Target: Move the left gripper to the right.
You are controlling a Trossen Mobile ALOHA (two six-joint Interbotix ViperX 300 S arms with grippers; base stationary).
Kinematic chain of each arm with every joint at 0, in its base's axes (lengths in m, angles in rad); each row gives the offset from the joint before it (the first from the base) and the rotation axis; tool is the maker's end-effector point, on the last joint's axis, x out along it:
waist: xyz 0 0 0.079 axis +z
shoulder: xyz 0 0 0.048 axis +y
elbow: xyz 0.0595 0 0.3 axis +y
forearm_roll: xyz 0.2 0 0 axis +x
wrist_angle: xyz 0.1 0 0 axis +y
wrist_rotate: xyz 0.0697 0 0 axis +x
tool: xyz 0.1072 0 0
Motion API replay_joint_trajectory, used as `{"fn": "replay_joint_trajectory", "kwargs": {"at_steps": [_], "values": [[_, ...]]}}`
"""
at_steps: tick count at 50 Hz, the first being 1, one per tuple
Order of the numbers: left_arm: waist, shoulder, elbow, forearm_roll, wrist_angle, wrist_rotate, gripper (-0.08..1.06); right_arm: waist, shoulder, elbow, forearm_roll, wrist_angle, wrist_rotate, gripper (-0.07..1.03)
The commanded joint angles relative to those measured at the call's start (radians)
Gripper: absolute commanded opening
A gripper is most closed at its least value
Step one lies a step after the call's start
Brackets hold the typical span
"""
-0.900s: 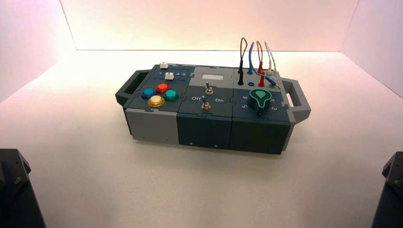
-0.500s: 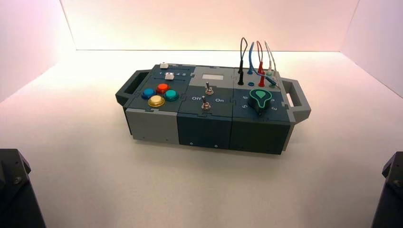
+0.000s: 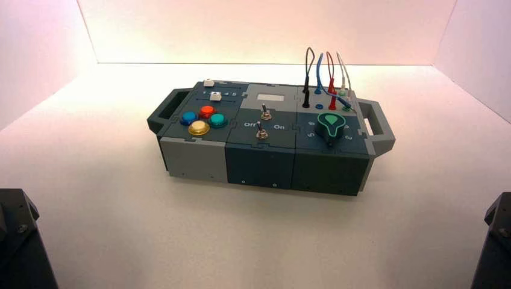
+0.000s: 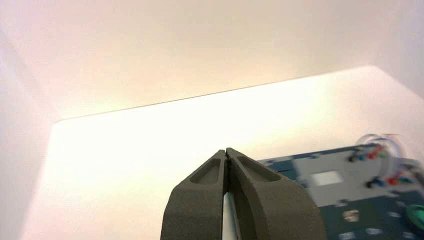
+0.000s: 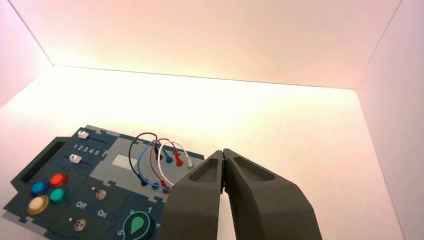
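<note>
My left end effector (image 4: 227,156), clenched and empty, sits near-left of the box (image 3: 265,135). Risk: excessive rightward travel brings it toward my parked right end effector (image 5: 223,155).

Box (image 3: 265,150) is sitting mid-table (image 3: 181,241), handles at both ends. On top: buttons (image 3: 203,119) at left with sliders (image 3: 212,90) behind them, two toggle switches (image 3: 263,120) in the middle, knob (image 3: 330,125) at right with wires (image 3: 325,78) behind it. Left gripper (image 4: 227,155) is sitting near-left of the box, right gripper (image 5: 223,154) near-right.
</note>
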Motion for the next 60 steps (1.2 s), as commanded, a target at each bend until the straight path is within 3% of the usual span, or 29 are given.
{"fn": "replay_joint_trajectory", "kwargs": {"at_steps": [1,10,14,16,19,32,41,48,60], "values": [[-0.114,0.137,-0.124,-0.002,-0.031,-0.002,-0.03,-0.002,0.018,-0.034,0.002,-0.014,0.003,-0.02],[-0.275,0.331,-0.267,-0.003,-0.057,-0.006,-0.03,-0.002,0.018,-0.032,-0.009,-0.015,0.003,-0.03],[-0.308,0.379,-0.301,-0.002,-0.063,-0.006,-0.03,-0.005,0.018,-0.032,-0.015,-0.015,0.003,-0.03],[-0.390,0.502,-0.388,-0.002,-0.067,-0.006,-0.03,-0.002,0.017,-0.032,-0.017,-0.017,0.003,-0.02],[-0.426,0.568,-0.436,-0.002,-0.067,-0.006,-0.03,-0.005,0.018,-0.034,-0.018,-0.015,0.003,-0.02],[-0.511,0.851,-0.686,-0.002,-0.048,-0.006,-0.03,-0.005,0.011,-0.031,-0.018,-0.015,0.003,-0.02],[-0.549,0.980,-0.857,-0.002,0.067,-0.006,-0.03,-0.005,0.011,-0.029,-0.017,-0.014,0.003,-0.03],[-0.552,0.994,-0.896,-0.003,0.117,-0.006,-0.03,-0.002,0.009,-0.031,-0.017,-0.014,0.003,-0.03],[-0.552,0.963,-0.881,-0.002,0.118,-0.008,-0.03,-0.002,0.009,-0.032,-0.012,-0.012,0.003,-0.02]]}}
